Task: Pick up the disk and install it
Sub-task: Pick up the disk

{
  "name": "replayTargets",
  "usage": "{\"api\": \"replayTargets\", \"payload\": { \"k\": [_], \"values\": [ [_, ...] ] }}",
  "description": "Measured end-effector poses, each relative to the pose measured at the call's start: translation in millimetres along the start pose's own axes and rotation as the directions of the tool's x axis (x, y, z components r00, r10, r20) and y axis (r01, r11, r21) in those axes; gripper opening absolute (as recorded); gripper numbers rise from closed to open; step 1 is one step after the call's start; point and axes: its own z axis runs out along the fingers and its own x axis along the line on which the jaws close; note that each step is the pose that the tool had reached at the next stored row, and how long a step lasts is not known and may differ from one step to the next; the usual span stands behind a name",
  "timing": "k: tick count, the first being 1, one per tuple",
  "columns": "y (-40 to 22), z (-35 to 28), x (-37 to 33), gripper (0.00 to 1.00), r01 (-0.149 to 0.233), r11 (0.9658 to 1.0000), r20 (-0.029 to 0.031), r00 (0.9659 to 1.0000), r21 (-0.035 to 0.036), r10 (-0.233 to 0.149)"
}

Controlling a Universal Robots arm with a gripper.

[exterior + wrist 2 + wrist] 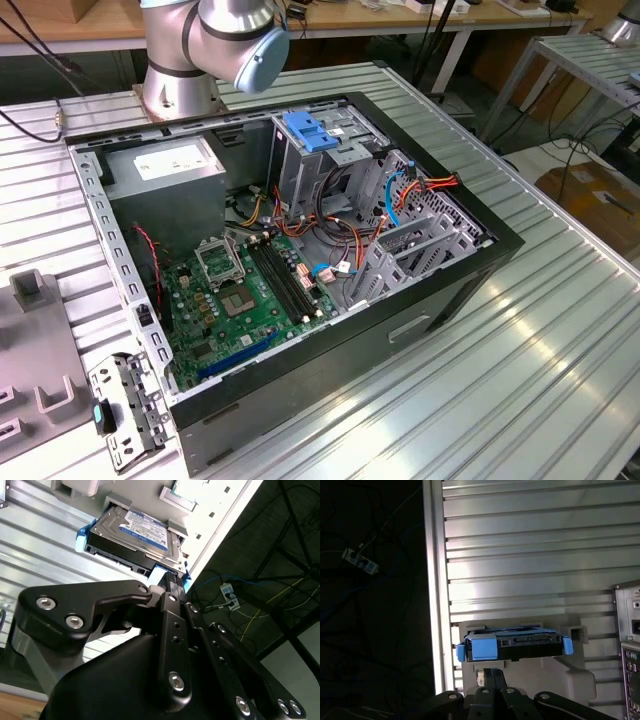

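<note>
The disk (135, 532) is a dark, flat drive with a blue and white label and a bright blue carrier frame. It rests in a pale grey holder (570, 675) on the ribbed metal table, close to the table's edge. In the first wrist view the disk (515, 645) shows its blue end tab and connector side. My gripper (172, 582) is well above the disk's blue end, and its black linkage fills the near part of both wrist views. In the first wrist view the gripper (484, 677) sits just short of the disk. It does not grip the disk.
An open computer case (480, 270) lies on the table, with a green motherboard (240, 290), a grey drive cage with a ribbed blue clip (305, 130) and loose cables. The arm's base (180, 60) stands behind it. The table edge (435, 605) drops to a dark floor.
</note>
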Motion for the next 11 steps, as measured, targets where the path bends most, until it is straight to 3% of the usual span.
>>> {"api": "replayTargets", "payload": {
  "k": [5,11],
  "values": [
    [0.0,0.0,0.0,0.11,0.052,0.9986,-0.0022,0.9986,0.002,-0.052],
    [0.0,0.0,0.0,0.11,0.113,0.9936,-0.0048,0.9936,0.0042,-0.113]
  ]
}}
